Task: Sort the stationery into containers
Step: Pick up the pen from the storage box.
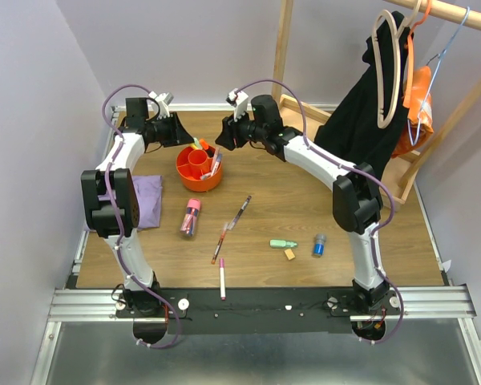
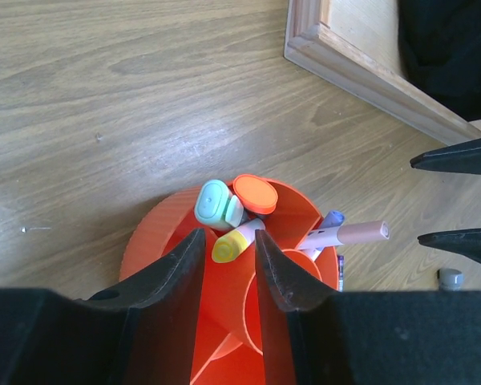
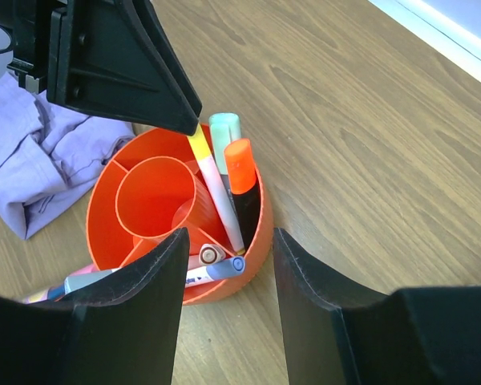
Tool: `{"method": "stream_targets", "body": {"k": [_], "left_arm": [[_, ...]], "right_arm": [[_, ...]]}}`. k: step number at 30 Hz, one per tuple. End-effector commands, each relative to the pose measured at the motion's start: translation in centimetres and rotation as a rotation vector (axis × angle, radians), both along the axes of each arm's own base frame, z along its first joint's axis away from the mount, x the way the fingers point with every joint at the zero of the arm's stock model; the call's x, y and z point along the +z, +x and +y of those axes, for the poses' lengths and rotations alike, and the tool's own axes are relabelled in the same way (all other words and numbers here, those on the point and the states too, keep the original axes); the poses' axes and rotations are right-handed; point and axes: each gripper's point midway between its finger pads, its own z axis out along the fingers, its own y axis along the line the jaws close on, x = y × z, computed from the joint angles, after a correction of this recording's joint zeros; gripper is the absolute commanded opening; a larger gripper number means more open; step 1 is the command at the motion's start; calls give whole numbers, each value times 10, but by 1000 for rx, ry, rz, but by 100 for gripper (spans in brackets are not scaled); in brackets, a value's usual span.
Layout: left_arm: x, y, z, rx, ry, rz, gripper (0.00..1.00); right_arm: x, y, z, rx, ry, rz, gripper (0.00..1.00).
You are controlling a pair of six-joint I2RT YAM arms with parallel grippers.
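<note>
The wooden tabletop [image 1: 321, 208] fills the middle of the overhead frame. A folded purple cloth [image 1: 148, 200] lies at its left. The round orange plastic tub [image 1: 196, 183] sits upper left of centre, holding mint-capped [image 2: 215, 202] and orange-capped [image 2: 254, 194] highlighters. Above it the left pincer [image 2: 228, 234] straddles a yellow-tipped highlighter [image 2: 227, 249] standing in the tub; I cannot tell whether it grips. The right pincer [image 3: 230, 234] hangs with fingers apart and nothing between them. Lower down lie the clear pink-capped tube [image 1: 191, 216], a green highlighter [image 1: 284, 243], a blue cylinder [image 1: 318, 245] and a tan eraser [image 1: 289, 254].
</note>
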Motion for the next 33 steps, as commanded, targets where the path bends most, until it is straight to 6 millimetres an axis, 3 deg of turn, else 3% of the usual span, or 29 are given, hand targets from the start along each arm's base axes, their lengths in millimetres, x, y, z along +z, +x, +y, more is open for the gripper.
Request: {"method": "stream_targets", "body": {"k": [1, 6, 12, 15, 19, 21, 26, 33], "left_arm": [[-7, -5, -3, -19, 0, 20, 39], [-10, -8, -2, -23, 13, 31, 37], [-11, -7, -1, -17, 16, 34, 29], [-9, -7, -1, -19, 16, 30, 22], [1, -9, 0, -19, 13, 12, 5], [17, -8, 6, -2, 18, -16, 0], [64, -13, 14, 9, 55, -110, 0], [106, -28, 11, -34, 76, -168, 0]], "right_arm": [[17, 3, -3, -23, 15, -27, 54], [13, 2, -3, -22, 13, -18, 54], [13, 4, -3, -25, 10, -24, 54], [12, 4, -4, -29, 6, -24, 54], [12, 4, -5, -29, 4, -28, 54], [15, 4, -5, -26, 3, -35, 54], [23, 4, -7, -27, -1, -55, 54], [25, 0, -12, -11, -38, -72, 54]]}}
